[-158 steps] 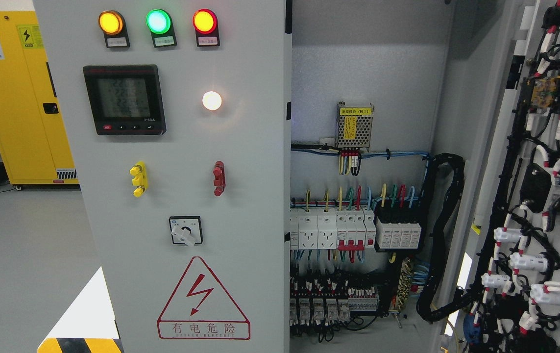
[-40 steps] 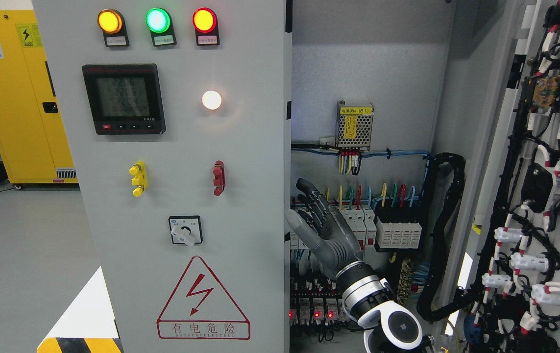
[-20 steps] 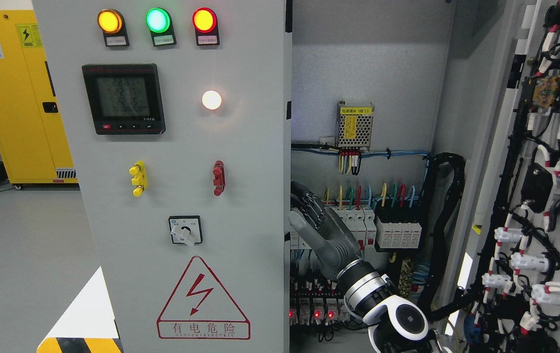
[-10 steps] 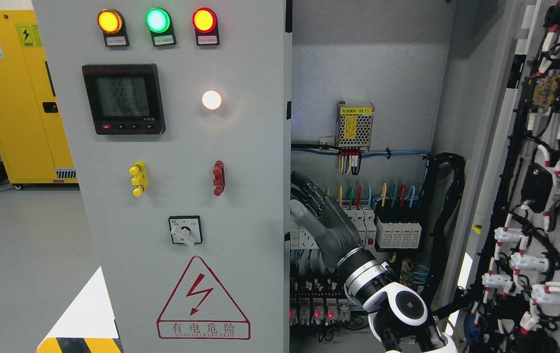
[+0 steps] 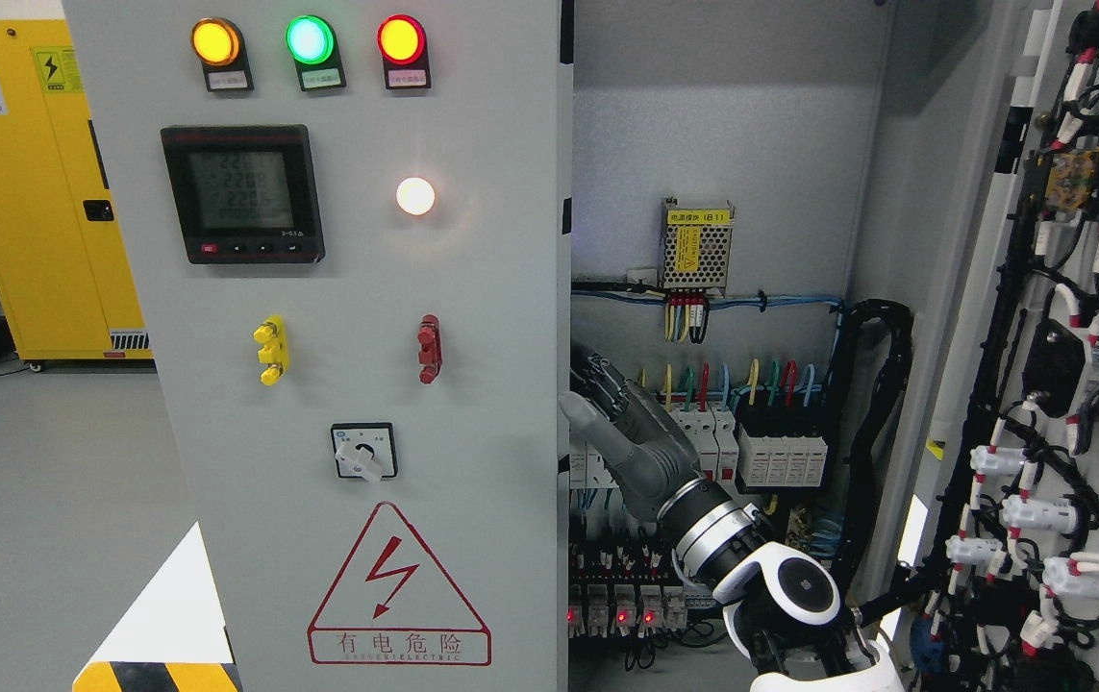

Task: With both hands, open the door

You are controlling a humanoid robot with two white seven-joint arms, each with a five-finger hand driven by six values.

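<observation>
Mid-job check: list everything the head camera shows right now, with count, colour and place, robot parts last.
Grey metal cabinet door: 1, grey, left-centre, facing the camera.
Round indicator lamps: 3, amber, green, red, door top.
Black digital meter: 1, black, door upper left.
White lit lamp: 1, right of the meter.
Door terminals: 1 yellow, 1 red, mid-door.
Rotary selector switch: 1, black and white, below the terminals.
Red triangular shock-warning sign: 1, door bottom.
Yellow storage cabinet: 1, far left.
Perforated metal power supply: 1, inside the cabinet.
White circuit breakers: one row, count unclear.
Wired open door panel: 1, far right.
Right hand: 1, grey, at the grey door's right edge; grip unclear.
</observation>
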